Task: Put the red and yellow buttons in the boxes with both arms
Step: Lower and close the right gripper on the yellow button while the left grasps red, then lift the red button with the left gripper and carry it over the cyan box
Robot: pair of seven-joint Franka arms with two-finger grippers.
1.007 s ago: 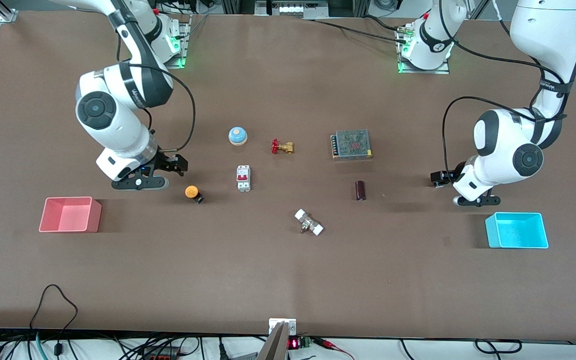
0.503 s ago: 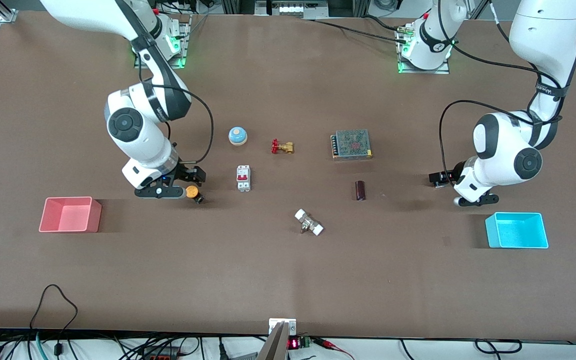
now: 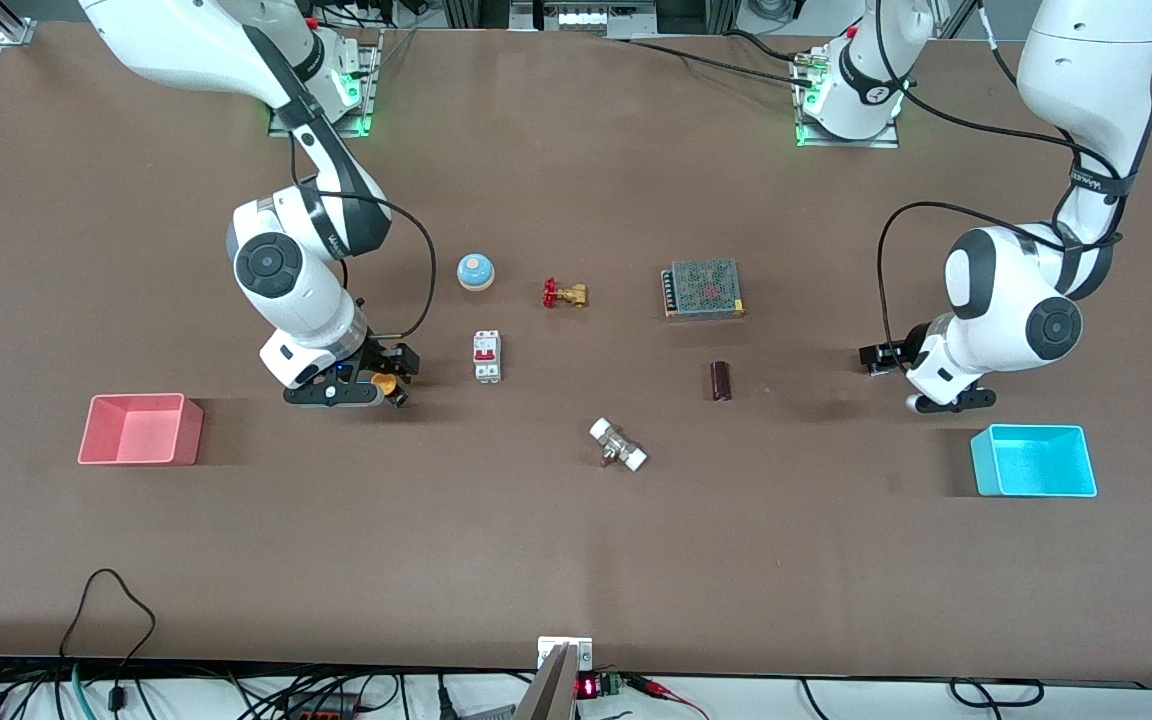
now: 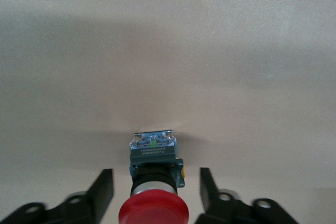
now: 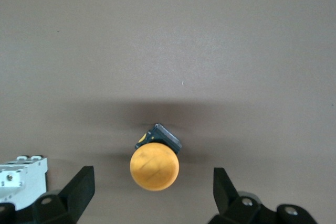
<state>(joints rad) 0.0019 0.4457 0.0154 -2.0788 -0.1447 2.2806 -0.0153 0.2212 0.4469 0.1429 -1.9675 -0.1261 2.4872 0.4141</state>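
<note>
My right gripper (image 5: 149,195) hangs spread wide over the yellow button (image 5: 154,167); my left gripper (image 4: 156,195), fingers parted, straddles the red button (image 4: 153,212) without touching.

My right hand (image 3: 368,385) hangs low over the yellow button (image 3: 385,383), fingers spread wide. My left hand (image 4: 156,192) straddles the red button (image 4: 153,211), fingers apart.

Matt brown table (image 3: 576,560). Smooth, glossy plastic caps on the red button (image 4: 153,212) and yellow button (image 5: 154,167). Matt black plastic hand (image 5: 152,195) flanking the yellow button.
</note>
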